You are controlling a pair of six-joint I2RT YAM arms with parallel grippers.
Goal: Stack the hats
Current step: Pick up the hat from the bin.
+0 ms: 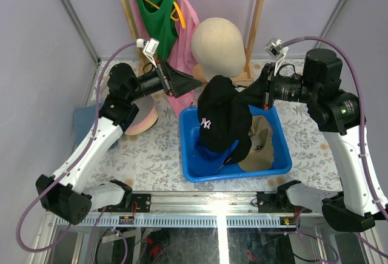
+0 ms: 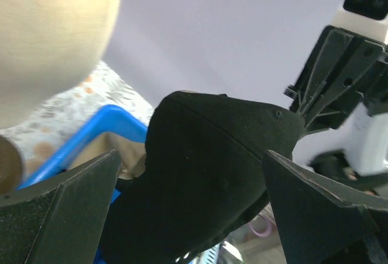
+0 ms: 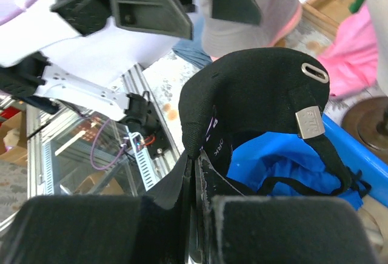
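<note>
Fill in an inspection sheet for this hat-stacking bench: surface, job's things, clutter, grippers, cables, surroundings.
Surface: flowered table, blue bin mid-table.
Job's things: black cap held above bin; khaki hat inside; pink hat on table, left.
Clutter: head, shirts at the back.
Grippers: right gripper shut on black cap; left gripper open beside it.
Cables: purple cables loop from both arms.
Surroundings: lilac walls.

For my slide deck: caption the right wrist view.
Right gripper pinches the black cap over the blue bin, the left gripper open just beyond it.
</note>
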